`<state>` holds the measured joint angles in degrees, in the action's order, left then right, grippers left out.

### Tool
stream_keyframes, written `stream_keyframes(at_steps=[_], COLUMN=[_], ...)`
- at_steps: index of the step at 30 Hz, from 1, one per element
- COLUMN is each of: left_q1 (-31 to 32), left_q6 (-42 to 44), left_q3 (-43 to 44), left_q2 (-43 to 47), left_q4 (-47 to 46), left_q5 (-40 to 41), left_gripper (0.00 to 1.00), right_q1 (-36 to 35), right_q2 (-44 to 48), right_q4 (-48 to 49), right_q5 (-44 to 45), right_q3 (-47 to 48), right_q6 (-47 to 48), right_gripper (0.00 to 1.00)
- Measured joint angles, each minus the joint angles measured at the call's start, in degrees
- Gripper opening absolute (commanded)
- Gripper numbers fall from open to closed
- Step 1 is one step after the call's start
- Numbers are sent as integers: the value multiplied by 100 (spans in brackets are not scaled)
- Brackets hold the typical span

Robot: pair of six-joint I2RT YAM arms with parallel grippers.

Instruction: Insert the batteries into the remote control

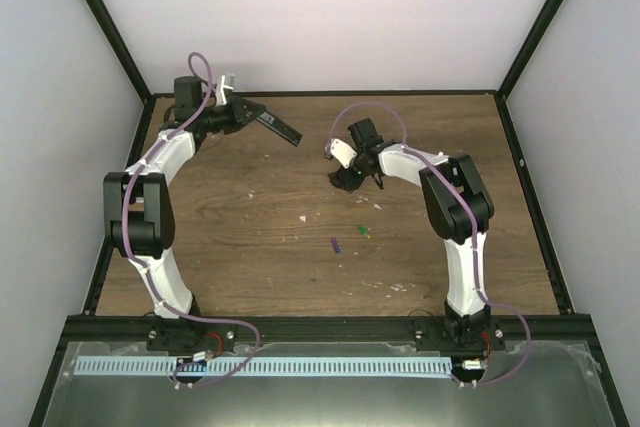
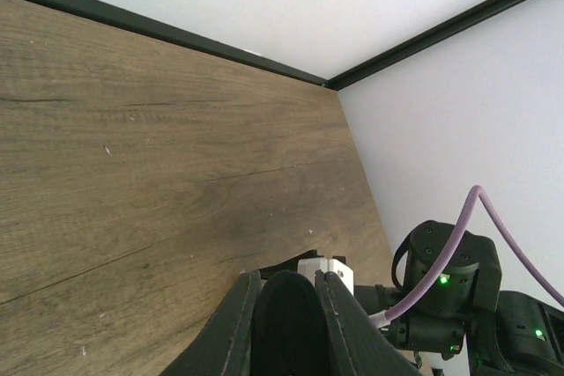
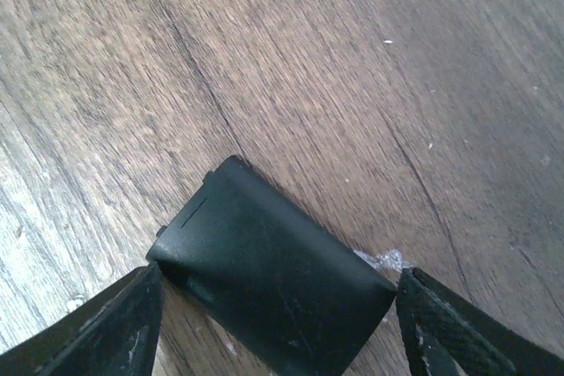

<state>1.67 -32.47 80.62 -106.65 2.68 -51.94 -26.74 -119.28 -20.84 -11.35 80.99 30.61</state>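
Observation:
The remote control, a slim black bar, hangs above the back left of the table with my left gripper shut on one end. In the left wrist view its rounded black end fills the gap between the fingers of the left gripper. A green battery and a purple battery lie loose mid-table. My right gripper is down at the table, open. Between its fingers a black rectangular cover lies flat on the wood, with a small gap at the right finger.
White specks of debris dot the wood near the batteries. A black frame rail and white walls close the table at the back and both sides. The right arm's wrist shows low in the left wrist view.

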Motion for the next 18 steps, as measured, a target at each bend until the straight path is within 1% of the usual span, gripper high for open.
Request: stream_keyframes(at_steps=[5, 9, 18], left_q1=[-44, -70, -133], left_q6=[17, 31, 61], left_q3=[68, 81, 81], left_q2=[0, 0, 0], left_q4=[24, 37, 44], left_q5=[0, -4, -44], left_gripper=[0, 0, 0], right_q1=[4, 4, 68], right_q2=[-153, -188, -70], right_q4=[20, 26, 96], right_q5=[-216, -337, -555], right_q3=[151, 186, -74], right_q6=[20, 17, -127], right_gripper=[67, 63, 56])
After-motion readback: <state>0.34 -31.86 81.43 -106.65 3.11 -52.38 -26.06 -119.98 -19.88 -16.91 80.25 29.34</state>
